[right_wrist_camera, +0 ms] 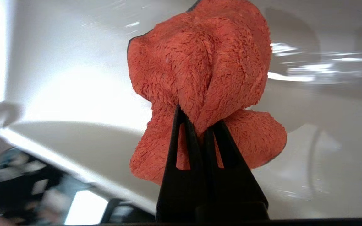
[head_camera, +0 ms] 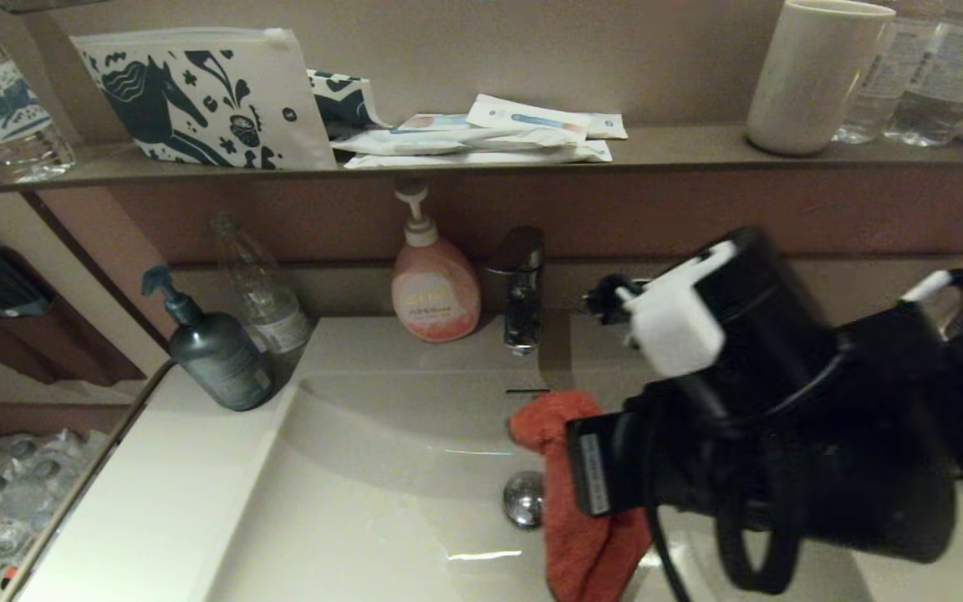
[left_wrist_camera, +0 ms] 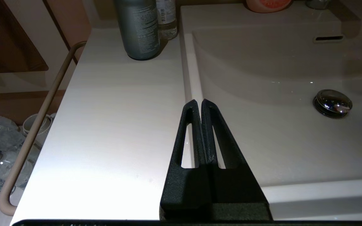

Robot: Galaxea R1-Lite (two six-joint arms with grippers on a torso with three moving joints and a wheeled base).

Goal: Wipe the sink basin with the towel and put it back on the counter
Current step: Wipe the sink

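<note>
The towel (head_camera: 582, 502) in the head view hangs lengthwise in the sink basin (head_camera: 381, 502) just beside the chrome drain plug (head_camera: 524, 499), under the right arm, with the counter (head_camera: 139, 502) well off toward the robot's left. In the left wrist view the left gripper (left_wrist_camera: 201, 105) hovers pressed together and empty over the basin's rim. In the right wrist view the right gripper (right_wrist_camera: 198, 121) is clamped on a fold of the cloth, which bunches beyond its tips.

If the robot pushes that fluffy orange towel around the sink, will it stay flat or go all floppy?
Probably floppy: the towel bunches in folds where the right gripper pinches it. It likely weighs little, since that pinch alone holds it. On the glossy sink basin it should slide easily, though it may crumple instead of staying flat.
</note>
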